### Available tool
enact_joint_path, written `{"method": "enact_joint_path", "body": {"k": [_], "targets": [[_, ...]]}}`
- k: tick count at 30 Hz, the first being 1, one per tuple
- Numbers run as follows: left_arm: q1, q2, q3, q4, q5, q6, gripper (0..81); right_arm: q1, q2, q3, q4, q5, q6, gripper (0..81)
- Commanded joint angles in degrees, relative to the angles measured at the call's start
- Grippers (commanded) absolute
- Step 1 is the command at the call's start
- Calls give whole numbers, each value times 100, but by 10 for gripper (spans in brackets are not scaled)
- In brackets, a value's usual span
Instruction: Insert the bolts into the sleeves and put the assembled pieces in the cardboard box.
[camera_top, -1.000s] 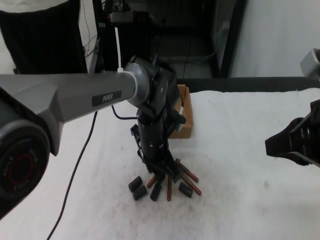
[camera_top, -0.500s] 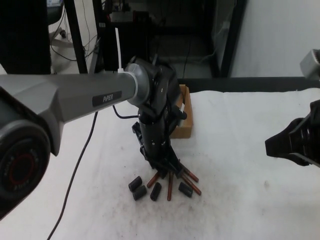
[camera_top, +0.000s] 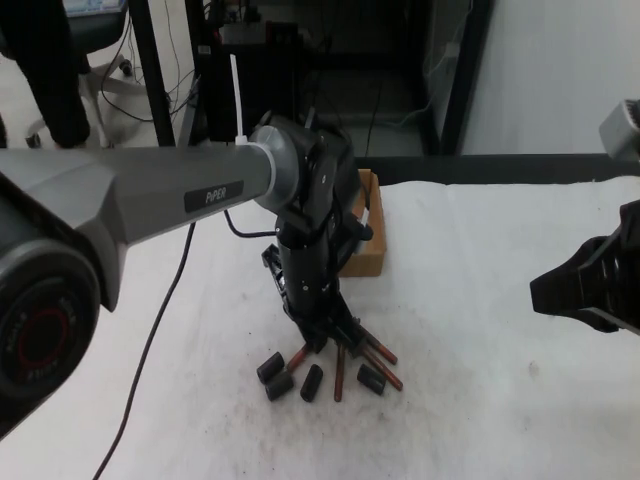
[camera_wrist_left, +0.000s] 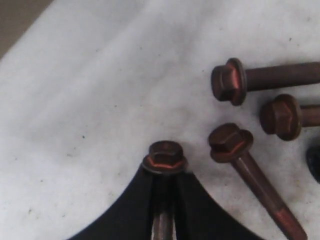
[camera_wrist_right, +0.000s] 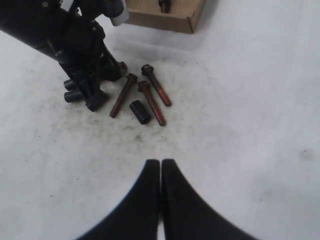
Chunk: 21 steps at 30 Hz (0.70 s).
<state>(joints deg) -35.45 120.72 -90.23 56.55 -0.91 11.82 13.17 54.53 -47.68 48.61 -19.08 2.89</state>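
Picking up one bolt.

On the left, down over the pile: the left arm's black gripper (camera_wrist_left: 164, 173), pinched tight on a rusty brown metal bolt (camera_wrist_left: 165, 155). Holding it by the long thin part, with the six-sided head poking out just past the fingertips. Lifted a little off the white cloth (camera_top: 480, 400).

Just beside it, lying flat on the cloth: the other loose rusty bolts (camera_wrist_left: 231, 142), close together but not stuck. In front of them, four short black tube-shaped sleeves (camera_top: 312, 382), maybe metal, all empty.

Behind the pile, a small brown cardboard box (camera_top: 368, 262), open on top, with something brown inside, too small to tell.

Far on the right, well away from the pile: the right gripper (camera_wrist_right: 160, 164), fingers pressed together, holding nothing.

Next, probably: carry the bolt up and over to the cardboard box.

Compared with a second ago: left gripper a bit higher and pulled back from the pile, with more of one lying bolt showing under it. Sleeves and right gripper in the same spots.
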Motion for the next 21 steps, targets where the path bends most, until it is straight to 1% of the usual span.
{"method": "enact_joint_path", "body": {"k": [1, 4, 6, 8, 12, 16, 21], "targets": [[-14, -310, -29, 72, -301, -24, 3, -19, -51, -3, 4, -242, -178, 8], [4, -712, -29, 33, -350, -81, 3, 4, 17, -3, -40, -626, -538, 8], [4, -1034, 27, -112, -350, -413, 3, 34, 95, -3, -148, -830, -551, 8], [4, -1475, 143, -380, -350, -665, 3, 75, 191, -3, -334, -845, -551, 8], [4, -2508, 642, -988, -412, -693, 3, 127, 454, -3, -541, -845, -551, 8], [122, -3646, 1611, -1519, -507, -705, 3, 249, 680, -3, -621, -845, -572, 8], [300, -5148, 3436, -2061, -493, -1182, 3, 587, 875, -3, -1102, -834, -1006, 8]]}}
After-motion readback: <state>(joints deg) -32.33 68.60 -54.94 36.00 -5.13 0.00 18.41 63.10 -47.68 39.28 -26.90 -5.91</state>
